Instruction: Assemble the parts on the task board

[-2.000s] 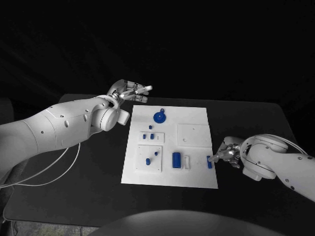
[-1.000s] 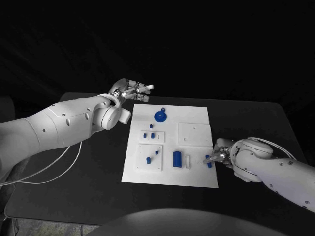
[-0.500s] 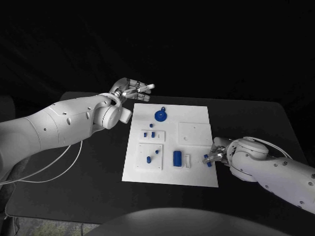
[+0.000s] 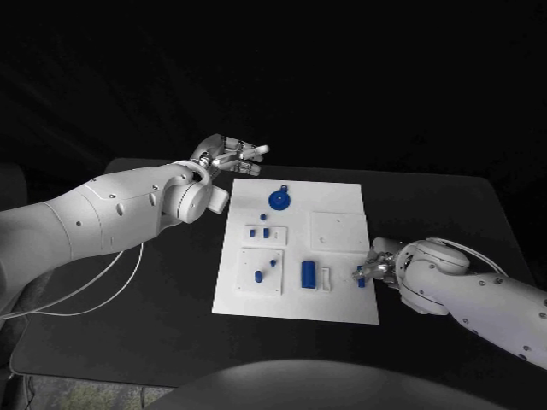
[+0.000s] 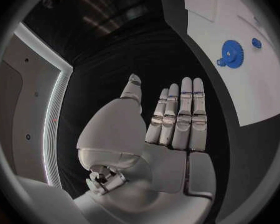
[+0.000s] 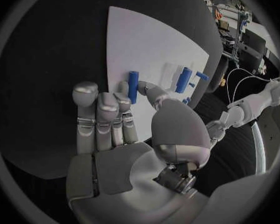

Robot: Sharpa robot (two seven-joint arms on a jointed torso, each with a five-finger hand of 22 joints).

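fingers (image 4: 251, 153) of the left hand (image 4: 228, 155) spread, grasping nothing, above the counter (image 4: 162, 282) just past the task board (image 4: 342, 205) far corner; right hand (image 4: 374, 268) at the board's near right edge by a blue peg (image 4: 362, 280).
left wrist view: fingers extended flat, blue gear (image 5: 231, 51) on the board.
right wrist view: right fingers (image 6: 123, 106) touch the upright peg (image 6: 133, 86); cannot tell if clasped.

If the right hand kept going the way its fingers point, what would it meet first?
Probably the small blue cylindrical peg at the white task board's edge; the right hand's fingertips already look nearly against it, though contact is unclear.
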